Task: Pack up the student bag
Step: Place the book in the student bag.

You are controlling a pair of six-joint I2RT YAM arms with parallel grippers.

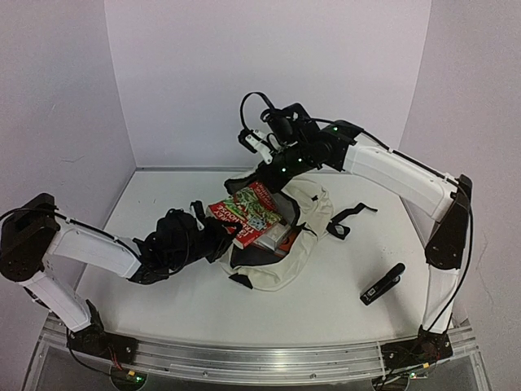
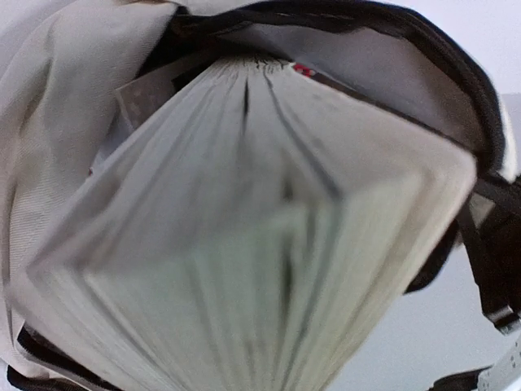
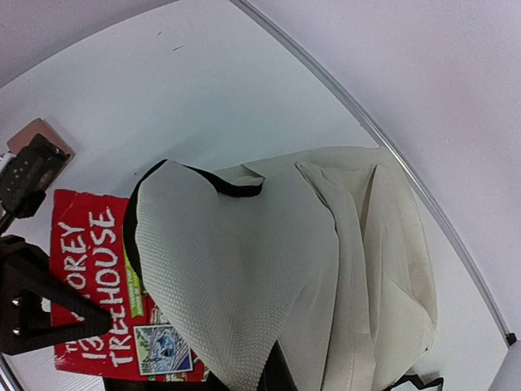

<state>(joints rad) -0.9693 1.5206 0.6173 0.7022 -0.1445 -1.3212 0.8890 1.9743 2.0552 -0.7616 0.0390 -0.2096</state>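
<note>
- The student bag lies in the middle of the surface, with its mouth open toward the left arm.
- A red book sticks out of that mouth, tilted and partly inside.
- The right fingers are closed, pinching the bag's black-edged rim and holding it raised above the book.
- The left fingers sit at the book's near edge. Its pages fill the left wrist view, so I cannot tell whether they grip anything.
- A black stick-shaped object lies well apart to the right.

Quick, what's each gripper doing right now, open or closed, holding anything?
Left gripper: closed on the book.
Right gripper: closed, pinching a flap of the student bag.
</note>
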